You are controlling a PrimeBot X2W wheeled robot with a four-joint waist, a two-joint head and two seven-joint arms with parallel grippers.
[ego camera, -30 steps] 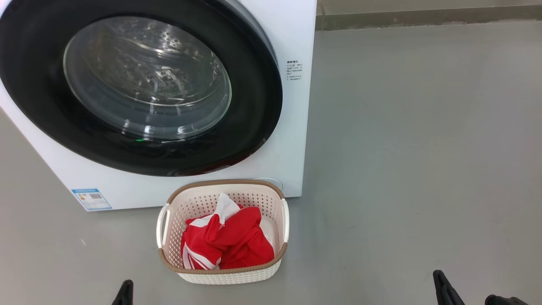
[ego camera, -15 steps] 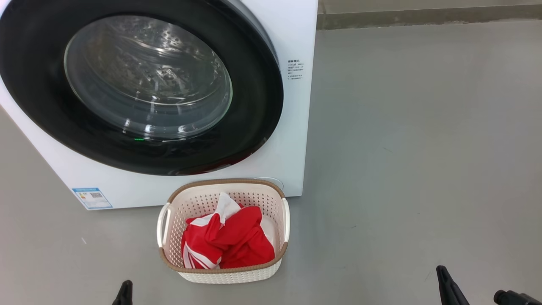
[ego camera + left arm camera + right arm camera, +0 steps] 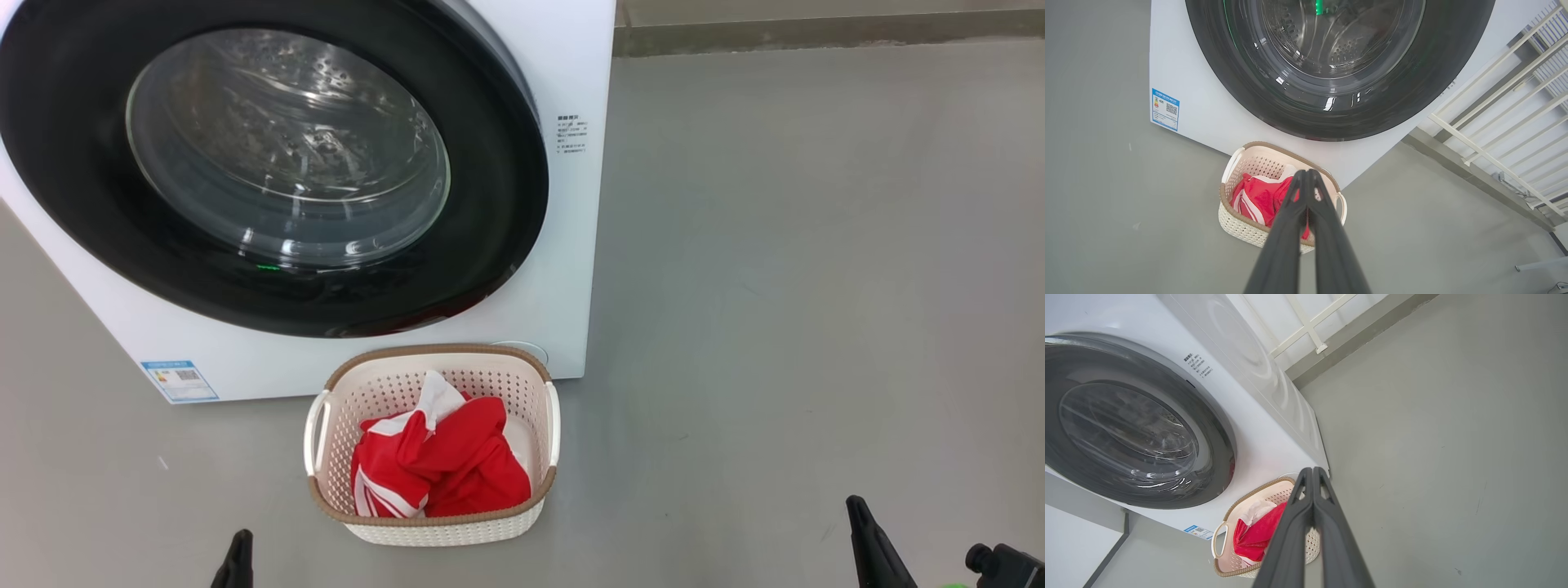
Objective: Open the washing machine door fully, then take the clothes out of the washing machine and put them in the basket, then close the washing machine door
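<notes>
Grippers: left gripper [image 3: 1307, 172] and right gripper [image 3: 1312, 469] are both clenched on nothing, tips low at the near edge of my head view and well apart from the work; I read that as parked, with nothing left to carry. Beyond them the basket [image 3: 433, 354] sits on the floor [image 3: 775, 327] just before the washing machine [image 3: 571, 73], near enough for a short drop, the clothes [image 3: 457, 474] bundled inside it. Farthest, the washing machine door [image 3: 498, 204] looks flush with the front, so I judge the task finished.

Blue sticker [image 3: 180, 380] and print [image 3: 571, 135] on the washing machine [image 3: 563, 286] are unreadable.
</notes>
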